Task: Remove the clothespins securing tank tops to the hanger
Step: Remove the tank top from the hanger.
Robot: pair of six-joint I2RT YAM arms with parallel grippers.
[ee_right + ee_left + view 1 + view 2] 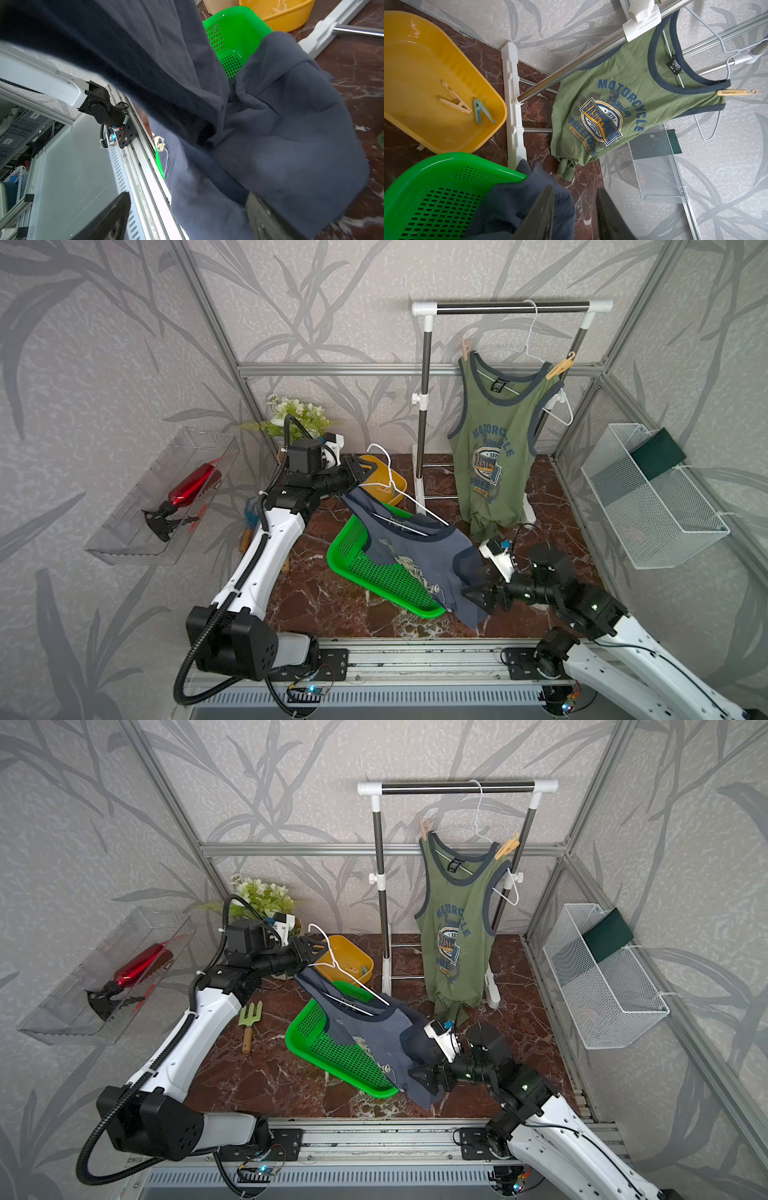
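The slate-blue tank top [440, 547] hides part of green basket [350, 539]; nearest folds blurred

Grey leaf-patterned wallpaper [332, 302] is covering the walls behind an aluminium frame [332, 369], and even light is falling on the red-brown marble worktop [324, 605]. A clear shelf [124, 549] is hanging on one side wall and a wire basket [665, 531] on the opposite one, while a rack [511, 307] is standing at the back near a plant [299, 412].

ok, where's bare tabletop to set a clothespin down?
Two bare patches of red marble tabletop: front-left, between white left arm and green perforated basket; back-right, between olive tank top and aluminium frame. Crowded: centre, basket, slate-blue tank top, yellow tub.
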